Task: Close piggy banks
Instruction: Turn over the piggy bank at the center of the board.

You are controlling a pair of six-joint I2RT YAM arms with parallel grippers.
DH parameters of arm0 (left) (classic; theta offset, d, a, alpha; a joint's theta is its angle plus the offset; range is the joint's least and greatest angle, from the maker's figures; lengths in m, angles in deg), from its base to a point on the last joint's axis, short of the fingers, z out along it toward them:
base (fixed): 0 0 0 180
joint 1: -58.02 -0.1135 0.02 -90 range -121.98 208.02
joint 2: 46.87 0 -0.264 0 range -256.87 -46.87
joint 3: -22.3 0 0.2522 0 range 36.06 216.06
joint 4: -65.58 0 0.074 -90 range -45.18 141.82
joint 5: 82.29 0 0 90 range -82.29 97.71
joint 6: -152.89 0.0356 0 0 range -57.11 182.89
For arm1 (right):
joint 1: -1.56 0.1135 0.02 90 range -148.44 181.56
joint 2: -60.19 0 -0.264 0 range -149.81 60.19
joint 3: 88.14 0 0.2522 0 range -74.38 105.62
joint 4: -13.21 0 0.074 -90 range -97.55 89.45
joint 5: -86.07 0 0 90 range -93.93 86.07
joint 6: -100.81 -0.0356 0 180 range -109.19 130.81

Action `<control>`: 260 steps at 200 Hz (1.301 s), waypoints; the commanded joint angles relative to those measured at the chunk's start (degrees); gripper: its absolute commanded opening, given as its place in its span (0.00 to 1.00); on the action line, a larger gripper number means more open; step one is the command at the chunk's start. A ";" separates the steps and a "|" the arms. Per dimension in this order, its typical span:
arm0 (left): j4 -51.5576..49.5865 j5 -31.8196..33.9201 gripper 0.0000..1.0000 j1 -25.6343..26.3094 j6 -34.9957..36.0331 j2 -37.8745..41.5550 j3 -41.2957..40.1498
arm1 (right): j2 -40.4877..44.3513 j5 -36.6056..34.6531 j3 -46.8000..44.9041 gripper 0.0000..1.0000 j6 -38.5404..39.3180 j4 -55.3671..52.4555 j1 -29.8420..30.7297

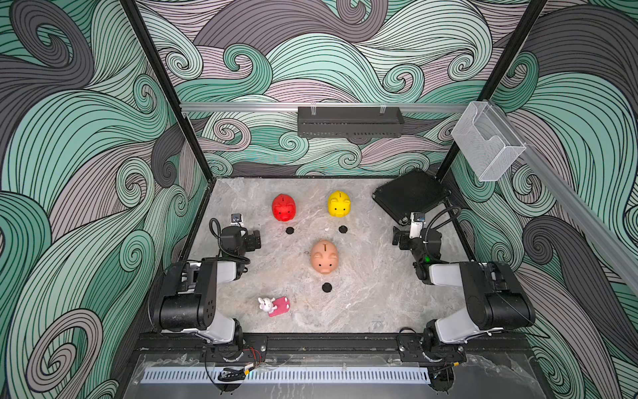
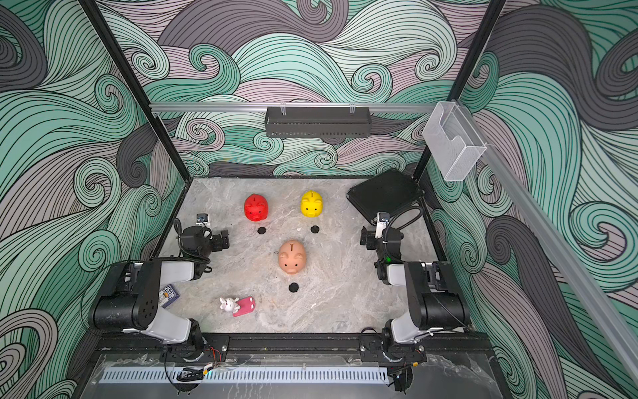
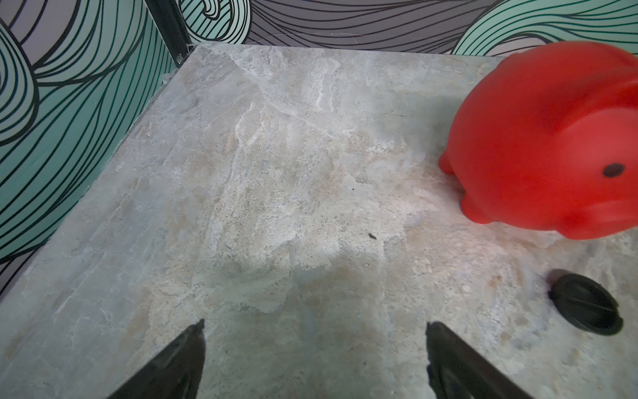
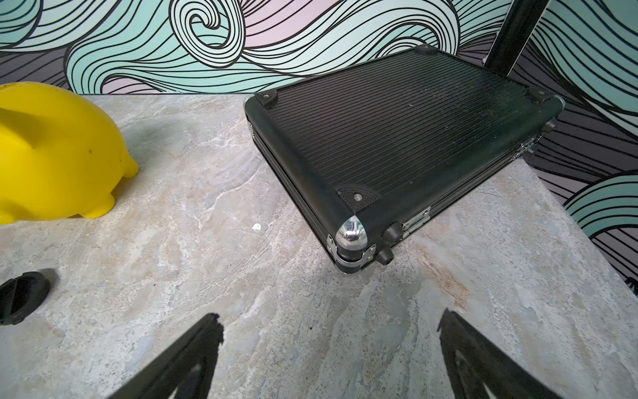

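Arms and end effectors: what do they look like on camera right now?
Both the left arm and right arm have black joints, pale grey link covers and a looping black ribbed cable near the wrist. The right arm shows a small green light. The left end effector and right end effector are black, tapering to points.

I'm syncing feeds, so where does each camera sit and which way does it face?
Both top views: high above the arm bases, looking down at the table; left arm, right arm show.
Left wrist: low, facing the far wall, red pig beside; left claw open.
Right wrist: low, facing the case, yellow pig beside; right claw open.
Shared: top views also show red pig, yellow pig.
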 commanded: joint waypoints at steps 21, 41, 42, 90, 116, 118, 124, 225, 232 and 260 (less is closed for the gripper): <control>1.98 0.39 0.98 0.23 -0.74 -0.76 2.07 | 0.10 -0.61 0.50 0.99 0.35 0.70 0.00; 3.57 0.30 0.98 0.19 -0.40 -1.28 1.69 | -0.09 -0.57 0.81 0.99 0.26 0.29 0.00; 3.63 0.30 0.98 0.19 -0.39 -1.30 1.66 | -0.12 -0.59 0.82 0.99 0.26 0.29 0.02; -8.62 9.14 0.99 1.17 -1.57 3.79 7.55 | 3.54 0.48 4.69 0.99 0.70 -9.15 0.04; -35.26 10.10 0.99 1.16 -8.45 8.13 20.53 | 8.77 -1.11 9.10 0.99 0.46 -20.42 0.55; -36.08 9.91 0.99 1.16 -8.87 8.44 20.95 | 9.29 -1.48 9.27 0.99 0.33 -20.91 0.63; -37.52 9.54 0.98 1.16 -10.96 9.40 21.77 | 11.01 -2.68 9.90 0.99 -0.82 -22.87 0.95; -79.67 -20.42 0.96 9.55 -35.52 22.44 32.95 | 32.14 -5.45 22.82 0.92 -37.89 -75.39 12.33; -81.25 -21.28 0.96 11.90 -38.04 23.72 32.18 | 33.55 -3.65 22.94 0.92 -39.70 -77.59 13.24; -81.66 -24.70 0.96 21.96 -47.26 28.20 29.94 | 41.06 2.61 22.76 0.89 -44.39 -87.54 16.50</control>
